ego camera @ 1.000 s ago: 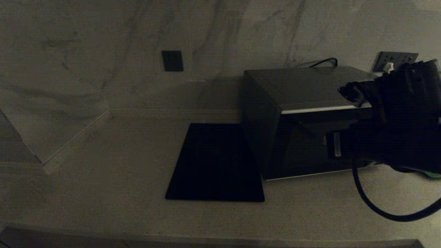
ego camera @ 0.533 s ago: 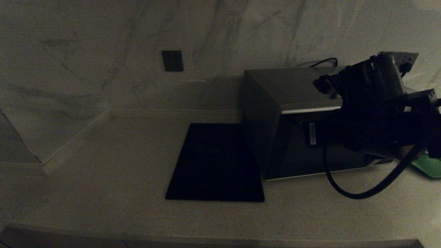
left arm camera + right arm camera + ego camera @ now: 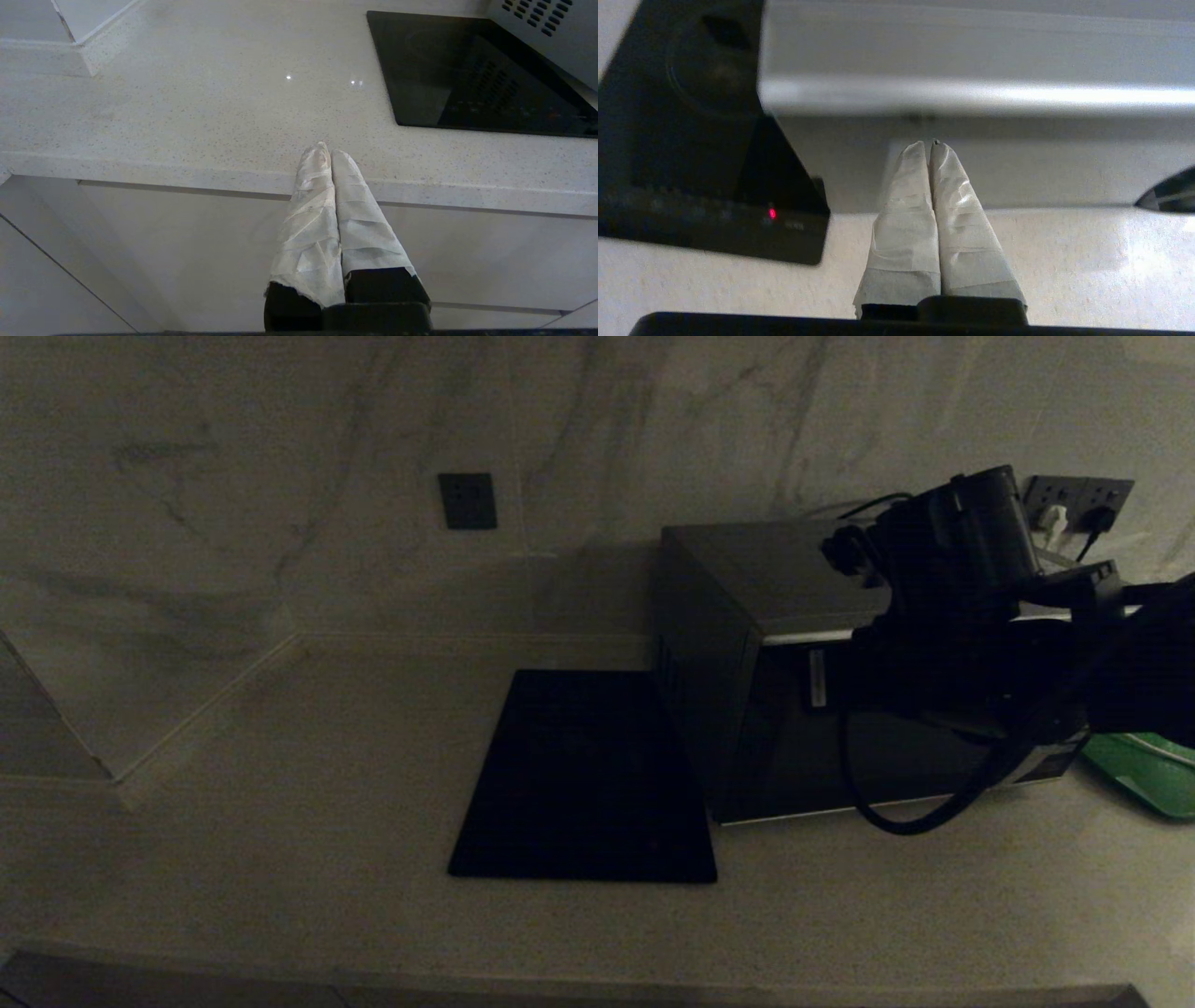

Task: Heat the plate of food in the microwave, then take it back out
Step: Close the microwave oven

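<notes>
Left gripper (image 3: pixel 331 151): parked off the near edge of the desk (image 3: pixel 187 107), at its left-of-centre stretch; white-wrapped fingers (image 3: pixel 308 205) pressed together, nothing between them. Seen only in the left wrist view.

Wall plate (image 3: pixel 468 500): small dark square on the marbled back wall, left of the microwave, above the desk.

Black mat (image 3: pixel 583 779): flat dark square lying on the desk, its right edge just beside the left wall of the microwave; a small red light (image 3: pixel 772 213) shows near its front edge in the right wrist view.

Microwave (image 3: pixel 747 616): boxy dark grey unit standing on the desk right of centre, against the far wall; silver trim along the top of its front; door closed.

Right gripper (image 3: pixel 930 145): raised in front of the microwave's face, below the silver trim, above the desk; white-wrapped fingers (image 3: pixel 906 205) closed together, gripping nothing. The dark arm (image 3: pixel 962 616) crosses much of the microwave's right half in the head view, a black cable (image 3: pixel 896 812) looping beneath it.

Wall socket (image 3: pixel 1078 499): on the far wall right of the microwave, with plugs in it.

Green tray (image 3: pixel 1144 770): partly seen on the desk at the far right, beside the microwave.

Plate of food: cannot be found in any view.
</notes>
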`<state>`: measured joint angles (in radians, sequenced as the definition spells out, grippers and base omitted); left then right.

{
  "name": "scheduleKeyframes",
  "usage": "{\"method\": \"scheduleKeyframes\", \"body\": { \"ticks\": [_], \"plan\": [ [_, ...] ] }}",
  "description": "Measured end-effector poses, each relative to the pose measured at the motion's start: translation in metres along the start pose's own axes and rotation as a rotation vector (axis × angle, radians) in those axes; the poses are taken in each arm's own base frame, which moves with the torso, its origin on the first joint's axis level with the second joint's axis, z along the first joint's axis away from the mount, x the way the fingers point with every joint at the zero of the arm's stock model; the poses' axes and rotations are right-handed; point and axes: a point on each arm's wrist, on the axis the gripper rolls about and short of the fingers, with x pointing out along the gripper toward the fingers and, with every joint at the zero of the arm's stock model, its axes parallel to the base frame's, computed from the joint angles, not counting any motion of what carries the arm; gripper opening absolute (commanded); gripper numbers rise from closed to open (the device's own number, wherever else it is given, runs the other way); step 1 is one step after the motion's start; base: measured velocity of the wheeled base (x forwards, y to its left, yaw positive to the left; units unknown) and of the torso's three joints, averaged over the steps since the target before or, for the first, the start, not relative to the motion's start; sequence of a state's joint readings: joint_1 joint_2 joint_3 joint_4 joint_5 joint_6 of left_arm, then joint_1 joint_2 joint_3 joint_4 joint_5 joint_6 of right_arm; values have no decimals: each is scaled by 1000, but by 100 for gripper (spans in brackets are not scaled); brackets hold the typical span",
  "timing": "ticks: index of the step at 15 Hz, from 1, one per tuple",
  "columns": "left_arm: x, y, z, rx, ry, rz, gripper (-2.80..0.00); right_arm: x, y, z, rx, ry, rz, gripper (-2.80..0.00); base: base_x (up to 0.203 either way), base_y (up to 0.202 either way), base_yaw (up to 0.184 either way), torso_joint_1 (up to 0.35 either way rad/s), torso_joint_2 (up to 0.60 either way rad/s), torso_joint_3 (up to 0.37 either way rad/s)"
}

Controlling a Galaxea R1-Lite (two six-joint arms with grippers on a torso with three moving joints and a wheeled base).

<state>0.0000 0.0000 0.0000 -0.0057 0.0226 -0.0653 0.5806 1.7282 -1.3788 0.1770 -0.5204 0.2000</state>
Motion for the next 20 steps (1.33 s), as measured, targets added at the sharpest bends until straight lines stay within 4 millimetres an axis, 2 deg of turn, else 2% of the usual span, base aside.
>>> {"method": "scheduleKeyframes", "body": {
  "ticks": [6,9,12,15,17,19,20],
  "plan": [
    [0,0,0,0,0,0,-280,18,15,19,32,-97,-24,-280,0,0,0,0,0,0],
    [0,0,0,0,0,0,-280,34,23,16,30,-141,-46,-280,0,0,0,0,0,0],
    [0,0,0,0,0,0,-280,36,24,12,23,-130,-57,-280,0,0,0,0,0,0],
    [0,0,0,0,0,0,-280,19,10,22,48,-162,-79,-280,0,0,0,0,0,0],
    [0,0,0,0,0,0,-280,-2,-8,29,67,-179,-93,-280,0,0,0,0,0,0],
    [0,0,0,0,0,0,-280,-27,-32,37,86,-190,-118,-280,0,0,0,0,0,0],
    [0,0,0,1,0,0,-280,-38,-51,41,105,-193,-151,-280,0,0,0,0,0,0]
  ]
}}
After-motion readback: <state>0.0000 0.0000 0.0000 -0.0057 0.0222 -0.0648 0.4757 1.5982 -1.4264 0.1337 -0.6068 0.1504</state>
